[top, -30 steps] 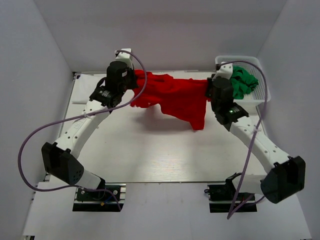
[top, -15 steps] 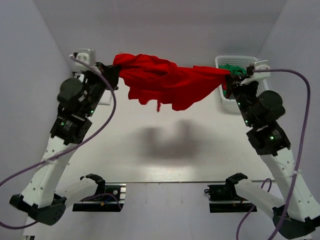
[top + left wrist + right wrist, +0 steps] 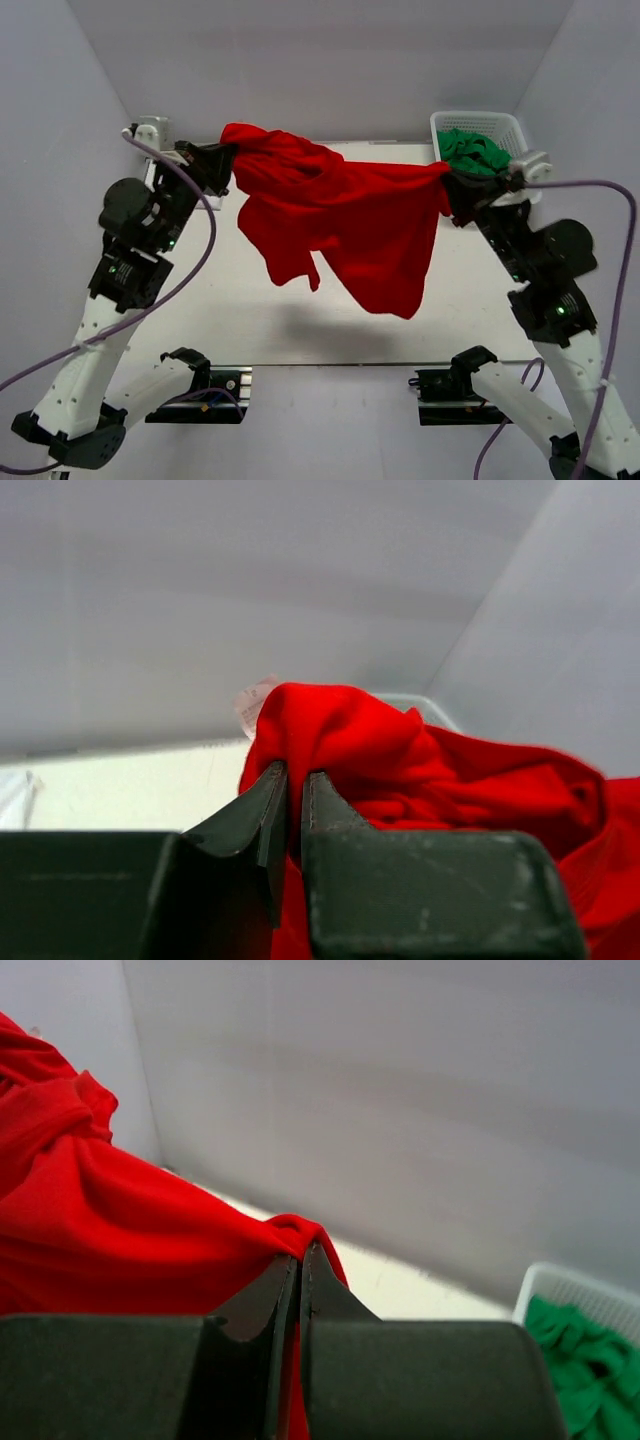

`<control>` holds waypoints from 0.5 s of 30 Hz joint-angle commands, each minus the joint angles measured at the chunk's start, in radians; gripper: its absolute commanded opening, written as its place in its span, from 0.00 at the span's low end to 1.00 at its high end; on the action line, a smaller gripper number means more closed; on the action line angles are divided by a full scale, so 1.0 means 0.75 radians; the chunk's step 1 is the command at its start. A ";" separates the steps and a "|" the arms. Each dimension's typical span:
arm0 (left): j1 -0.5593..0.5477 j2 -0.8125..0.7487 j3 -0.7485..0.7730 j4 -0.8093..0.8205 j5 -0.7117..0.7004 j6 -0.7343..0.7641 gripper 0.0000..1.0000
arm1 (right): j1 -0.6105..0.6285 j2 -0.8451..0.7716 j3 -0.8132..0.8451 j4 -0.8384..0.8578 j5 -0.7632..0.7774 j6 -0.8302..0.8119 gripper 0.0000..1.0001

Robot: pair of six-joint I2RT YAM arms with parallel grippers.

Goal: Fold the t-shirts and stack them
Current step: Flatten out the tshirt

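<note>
A bright red t-shirt [image 3: 345, 215] hangs stretched in the air between both arms, well above the table, its lower part drooping toward the front. My left gripper [image 3: 228, 157] is shut on its left upper corner; in the left wrist view the red t-shirt [image 3: 400, 750] bunches over my left gripper [image 3: 293, 775]. My right gripper [image 3: 450, 180] is shut on the right corner, and the right wrist view shows the red t-shirt [image 3: 120, 1230] pinched in my right gripper [image 3: 299, 1252]. Green t-shirts [image 3: 475, 152] lie crumpled in the basket.
A white lattice basket [image 3: 516, 130] stands at the table's back right corner, just behind my right gripper; its rim shows as the basket [image 3: 570, 1285] in the right wrist view. The white table [image 3: 240, 310] lies below the hanging cloth. Grey walls enclose the back and sides.
Both arms have lifted the red t-shirt off the table and pulled it apart. Over the last half second it has come toward the front and unfurled to hang lower.
</note>
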 commanded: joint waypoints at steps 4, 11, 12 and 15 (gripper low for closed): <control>0.027 0.258 -0.135 -0.076 -0.101 -0.171 0.00 | -0.014 0.244 -0.136 0.066 0.149 0.163 0.00; 0.051 0.802 -0.054 -0.131 -0.167 -0.207 0.00 | -0.018 0.691 -0.165 0.154 0.253 0.192 0.00; 0.051 0.973 0.066 -0.190 -0.179 -0.206 0.00 | -0.018 0.746 -0.131 0.095 0.304 0.196 0.00; 0.082 1.205 0.323 -0.274 -0.214 -0.174 0.00 | -0.026 1.071 0.056 -0.026 0.455 0.180 0.00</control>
